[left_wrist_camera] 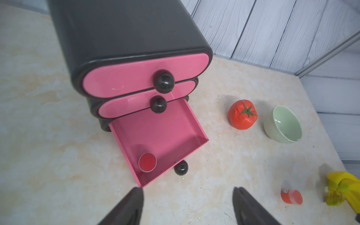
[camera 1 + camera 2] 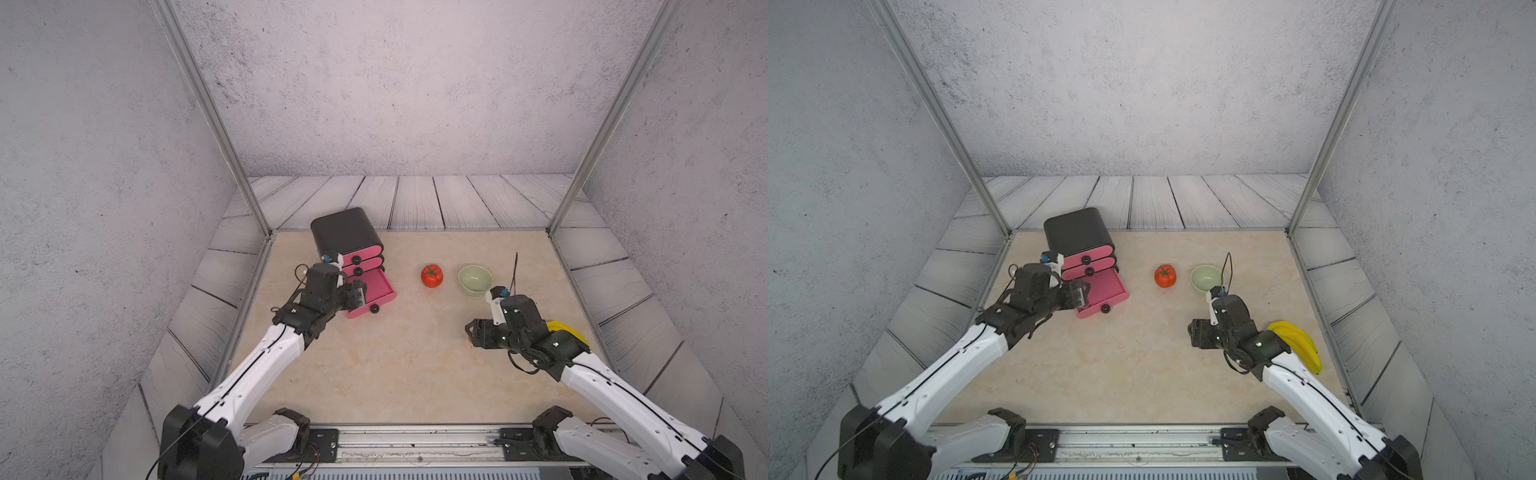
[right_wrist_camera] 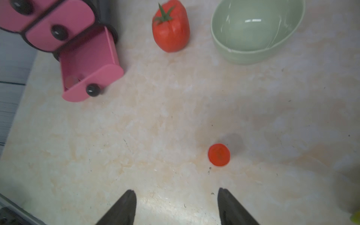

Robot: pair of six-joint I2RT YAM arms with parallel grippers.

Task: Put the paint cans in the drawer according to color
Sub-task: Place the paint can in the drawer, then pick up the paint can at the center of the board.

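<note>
While your left claw [image 1: 187, 191] stands open, the red paint can [image 1: 147, 162] lies just ahead in the bottom drawer [image 1: 161, 132], ten o'clock on the table [image 2: 415, 365].

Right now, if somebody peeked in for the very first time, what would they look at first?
The black chest with pink drawers, at the back left of the table, catches the eye first; its bottom drawer is pulled open with a red paint can inside. Next comes the bright red tomato beside a pale green bowl in the middle, and an orange paint can alone on the table ahead of the open right gripper.
</note>
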